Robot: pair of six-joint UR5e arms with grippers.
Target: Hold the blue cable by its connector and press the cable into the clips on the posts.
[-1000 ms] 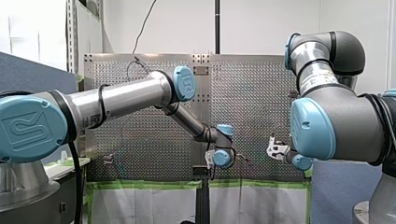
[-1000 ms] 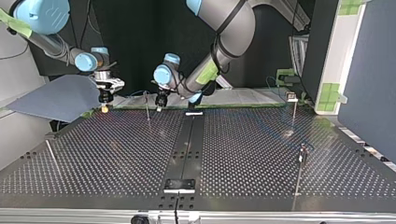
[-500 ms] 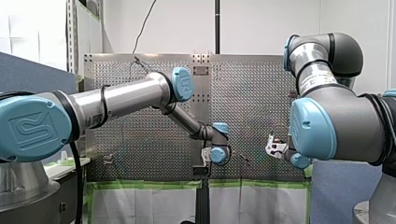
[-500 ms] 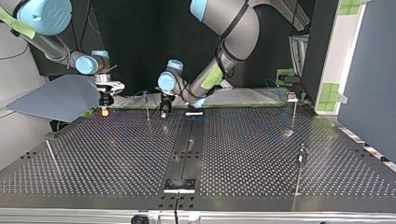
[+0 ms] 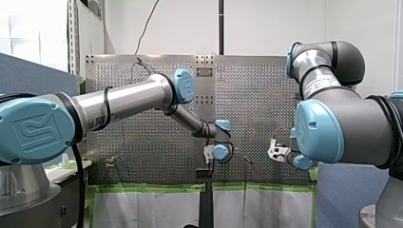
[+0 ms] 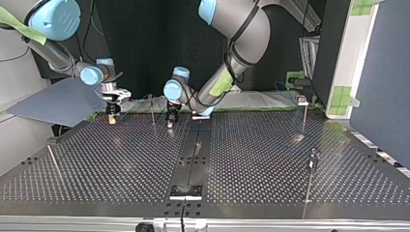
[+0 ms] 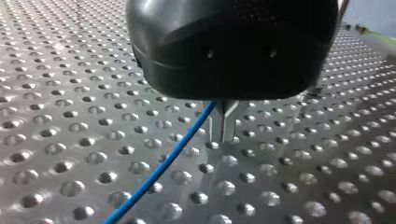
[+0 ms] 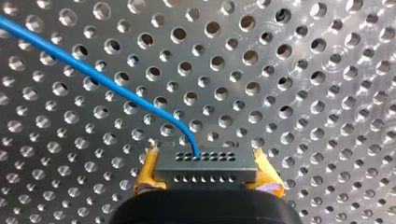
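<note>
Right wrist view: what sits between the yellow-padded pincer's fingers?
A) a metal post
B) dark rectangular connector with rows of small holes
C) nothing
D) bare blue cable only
B: the dark rectangular connector sits between the yellow pads of my right pincer, and the thin blue cable leaves its face.

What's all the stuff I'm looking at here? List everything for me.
perforated table: one, metal, under everything.
blue cable: one, blue, running from the connector across the table.
connector: one, dark grey, gripped at the cable's end.
posts: at least three, thin metal, upright about the table.
panel: one, grey, top view's left edge.
arms: two, grey with blue caps, front view's sides.
left pincer: one, black and metal, shut on the cable.
right pincer: one, yellow pads, shut on the connector.
</note>
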